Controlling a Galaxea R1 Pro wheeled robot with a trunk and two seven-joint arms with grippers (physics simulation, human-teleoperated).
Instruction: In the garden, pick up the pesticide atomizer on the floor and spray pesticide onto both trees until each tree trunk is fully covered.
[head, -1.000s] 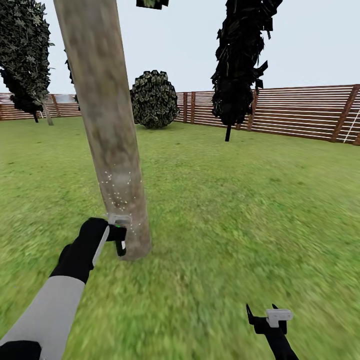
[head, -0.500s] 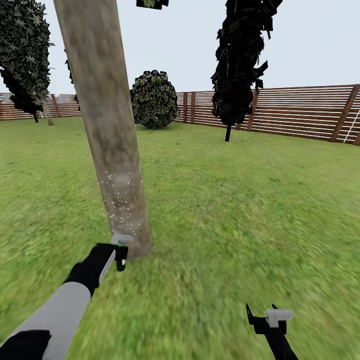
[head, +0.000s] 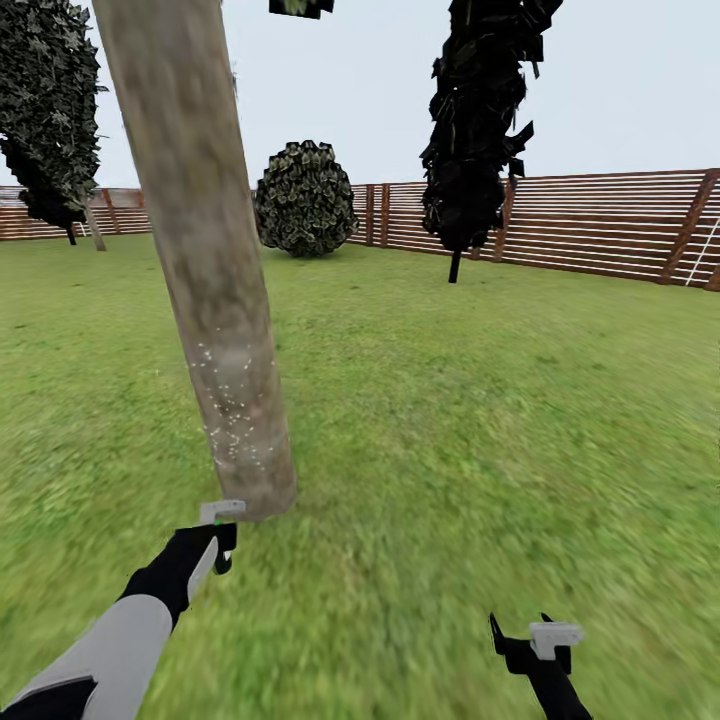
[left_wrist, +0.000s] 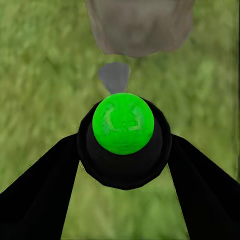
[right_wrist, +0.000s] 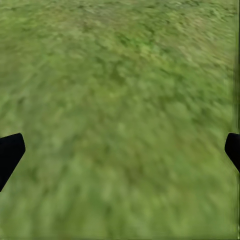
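Left gripper (left_wrist: 122, 150) clamped on pesticide atomizer (left_wrist: 123, 124), nozzle aimed at tree trunk (head: 215, 330) base. Pesticide (head: 232, 400) specks dot lower trunk only. Risk: upper bark left uncovered, spray wasted on floor (head: 450, 420). Right gripper (head: 525, 635) spread wide, empty.

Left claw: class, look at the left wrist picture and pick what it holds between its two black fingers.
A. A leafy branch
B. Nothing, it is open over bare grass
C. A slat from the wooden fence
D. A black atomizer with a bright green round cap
D: in the left wrist view the left claw is shut on the atomizer, its green cap facing the camera and its nozzle towards the tree trunk.
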